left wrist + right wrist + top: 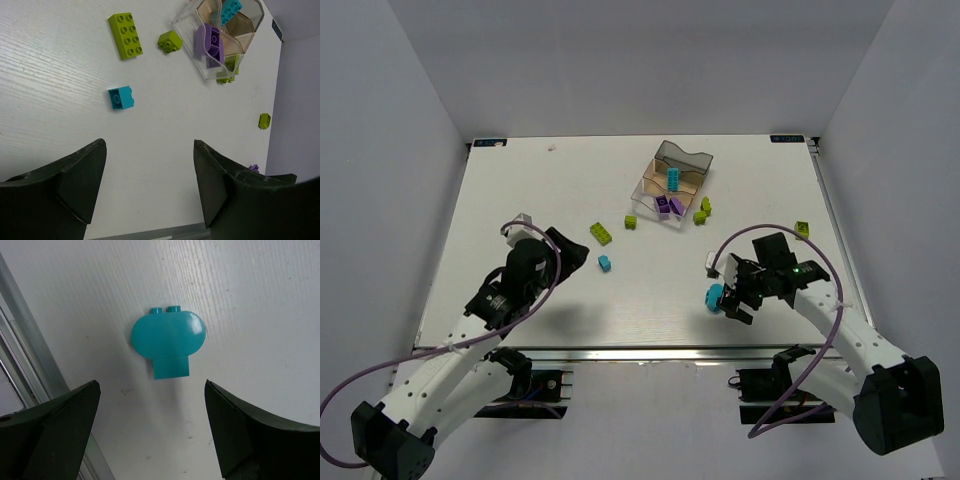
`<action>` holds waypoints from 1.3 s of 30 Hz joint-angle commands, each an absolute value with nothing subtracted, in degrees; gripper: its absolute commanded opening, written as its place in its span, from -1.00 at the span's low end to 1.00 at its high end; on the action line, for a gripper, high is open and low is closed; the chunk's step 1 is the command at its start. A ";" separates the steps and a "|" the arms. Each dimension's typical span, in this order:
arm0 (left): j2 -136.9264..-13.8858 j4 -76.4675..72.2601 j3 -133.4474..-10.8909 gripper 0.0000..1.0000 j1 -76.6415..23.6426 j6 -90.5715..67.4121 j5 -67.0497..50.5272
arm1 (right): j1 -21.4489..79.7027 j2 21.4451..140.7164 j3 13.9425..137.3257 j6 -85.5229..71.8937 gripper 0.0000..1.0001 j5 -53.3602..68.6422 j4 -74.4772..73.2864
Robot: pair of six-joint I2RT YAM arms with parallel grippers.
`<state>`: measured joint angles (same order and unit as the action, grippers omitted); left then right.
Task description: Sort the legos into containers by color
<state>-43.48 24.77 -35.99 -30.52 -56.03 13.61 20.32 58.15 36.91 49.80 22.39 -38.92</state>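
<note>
The clear three-compartment tray [645, 187] stands at the back centre and holds a cyan brick [673, 178] and purple bricks [670, 206]. On the table lie a long lime brick [601, 232], a small lime brick [631, 222], a cyan brick [605, 263], lime bricks [702, 212] beside the tray and one lime brick [802, 229] at the right. A rounded cyan piece [168, 337] lies just ahead of my open, empty right gripper [151, 385]. My left gripper [149, 142] is open and empty, short of the cyan brick [121, 97] and the long lime brick [126, 35].
The table's metal front rail [30, 340] runs close beside the rounded cyan piece [714, 297]. White walls enclose the table on three sides. A purple cable loops above the right gripper [728, 300]. The tray's grey wavy end [682, 156] faces the back.
</note>
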 commanded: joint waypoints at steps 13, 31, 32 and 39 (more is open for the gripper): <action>-39.56 24.61 -33.05 0.60 -30.50 -56.95 13.45 | 17.49 59.23 30.59 56.25 0.79 22.06 -31.39; -35.33 23.47 -29.00 0.60 -30.50 -57.92 11.69 | 17.31 69.17 33.66 54.49 0.68 24.25 -24.44; -35.42 23.21 -28.92 0.61 -30.50 -58.01 11.43 | 17.31 69.34 33.66 54.49 0.66 24.43 -24.17; -35.60 22.24 -28.83 0.61 -30.50 -58.36 10.46 | 17.31 71.01 33.57 54.93 0.35 25.04 -22.94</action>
<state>-35.90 23.79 -29.28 -30.52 -58.04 11.35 17.58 70.78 31.83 54.48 23.16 -24.91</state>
